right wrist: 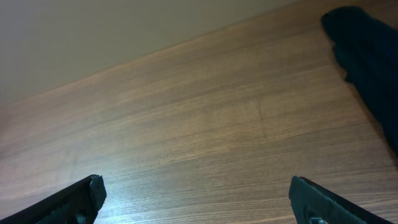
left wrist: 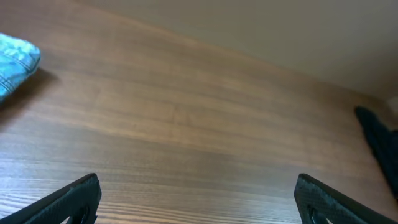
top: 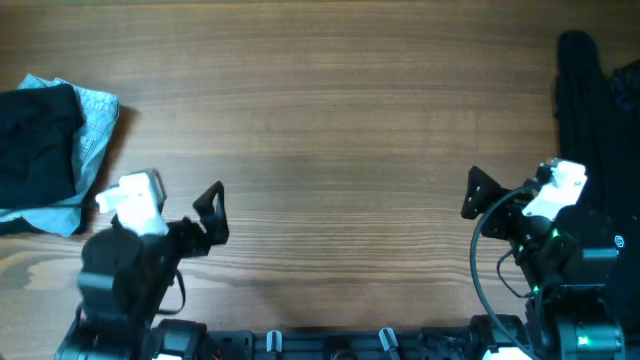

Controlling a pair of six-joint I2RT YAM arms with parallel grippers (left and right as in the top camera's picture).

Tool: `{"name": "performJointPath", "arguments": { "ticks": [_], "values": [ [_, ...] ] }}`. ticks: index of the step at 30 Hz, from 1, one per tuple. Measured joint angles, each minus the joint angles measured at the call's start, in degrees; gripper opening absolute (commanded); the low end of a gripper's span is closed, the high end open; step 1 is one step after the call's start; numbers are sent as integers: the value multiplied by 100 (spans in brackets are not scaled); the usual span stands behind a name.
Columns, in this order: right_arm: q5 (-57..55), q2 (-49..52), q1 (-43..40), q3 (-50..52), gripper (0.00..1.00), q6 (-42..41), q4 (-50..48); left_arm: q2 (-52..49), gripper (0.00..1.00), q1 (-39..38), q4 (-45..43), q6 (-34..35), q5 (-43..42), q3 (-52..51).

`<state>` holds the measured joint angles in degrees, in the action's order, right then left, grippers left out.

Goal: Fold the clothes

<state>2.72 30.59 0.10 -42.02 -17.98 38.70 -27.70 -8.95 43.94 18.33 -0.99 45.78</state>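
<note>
A heap of black clothes lies at the table's right edge, beyond my right gripper; it also shows in the right wrist view and at the far right of the left wrist view. A folded black garment lies on light blue fabric at the far left. My left gripper is open and empty over bare wood. My right gripper is open and empty over bare wood. Both are apart from the clothes.
The light blue fabric's corner shows at the left of the left wrist view. The wooden table stretches between the two piles. The arm bases and cables sit along the near edge.
</note>
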Motion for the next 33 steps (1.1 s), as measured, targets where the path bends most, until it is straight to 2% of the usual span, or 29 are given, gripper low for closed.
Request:
{"name": "performJointPath", "arguments": {
  "ticks": [15, 21, 24, 30, 33],
  "values": [
    [-24, 332, 0, 0, 100, 2, 7, 175, 100, 0, 87, 0, 0, -9],
    [-151, 120, 0, 24, 100, 9, 289, 175, 100, 0, 92, 0, 0, -9],
    [-205, -369, 0, 267, 100, 162, 15, 175, 100, 0, 92, 0, 0, -9],
    [-232, -2232, 0, 1919, 100, 400, -1495, 175, 100, 0, 101, 0, 0, -13],
    [-229, -2782, 0, 2758, 100, 435, -2396, 175, 100, 0, 105, 0, 0, -20]
  ]
}}
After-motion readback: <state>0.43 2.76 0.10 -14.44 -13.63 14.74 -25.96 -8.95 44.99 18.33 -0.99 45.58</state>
